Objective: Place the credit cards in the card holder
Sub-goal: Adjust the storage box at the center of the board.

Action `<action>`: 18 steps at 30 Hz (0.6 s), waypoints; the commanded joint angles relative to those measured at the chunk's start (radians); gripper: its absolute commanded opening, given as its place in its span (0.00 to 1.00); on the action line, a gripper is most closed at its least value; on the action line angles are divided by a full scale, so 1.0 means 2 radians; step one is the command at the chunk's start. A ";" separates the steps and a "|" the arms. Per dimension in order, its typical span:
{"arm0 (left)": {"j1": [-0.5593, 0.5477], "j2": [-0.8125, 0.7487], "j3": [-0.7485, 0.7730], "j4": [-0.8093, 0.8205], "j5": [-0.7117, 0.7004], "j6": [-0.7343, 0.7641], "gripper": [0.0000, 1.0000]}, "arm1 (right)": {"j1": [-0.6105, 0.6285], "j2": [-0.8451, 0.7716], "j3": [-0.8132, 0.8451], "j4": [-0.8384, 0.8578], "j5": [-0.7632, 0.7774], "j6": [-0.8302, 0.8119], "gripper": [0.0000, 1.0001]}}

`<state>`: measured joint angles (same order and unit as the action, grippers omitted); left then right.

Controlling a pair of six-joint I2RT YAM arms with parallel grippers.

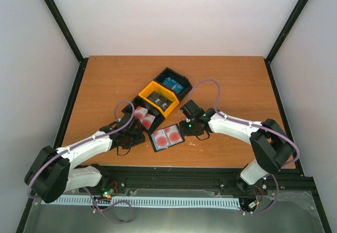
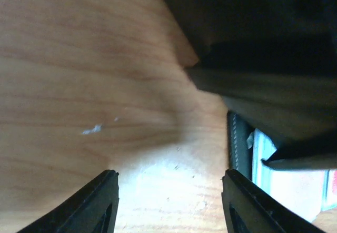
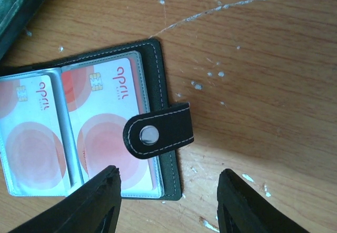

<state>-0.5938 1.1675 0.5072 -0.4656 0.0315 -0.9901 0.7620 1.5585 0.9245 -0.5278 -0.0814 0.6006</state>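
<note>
Right gripper (image 3: 168, 188) is hovering, half open, over the card holder (image 3: 167, 85) holding credit cards (image 3: 113, 138). Left gripper (image 2: 169, 185) is about half open, seemingly alongside.

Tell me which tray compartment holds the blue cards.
The far black compartment, beyond the yellow one, holds the blue cards. The yellow holds dark cards, and the near black one holds red-and-white cards.
</note>
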 commanded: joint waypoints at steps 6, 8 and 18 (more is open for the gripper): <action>0.013 0.028 0.057 0.059 0.053 0.080 0.47 | 0.003 0.010 0.014 -0.003 0.012 0.017 0.51; 0.013 0.018 0.047 0.070 0.074 0.087 0.50 | 0.003 0.009 0.015 -0.003 0.016 0.019 0.51; 0.013 -0.008 0.011 0.129 0.104 0.079 0.63 | 0.003 0.009 0.014 -0.005 0.017 0.025 0.51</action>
<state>-0.5720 1.1667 0.5446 -0.2920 0.2008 -0.8379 0.7620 1.5761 0.9287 -0.5282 -0.0643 0.6369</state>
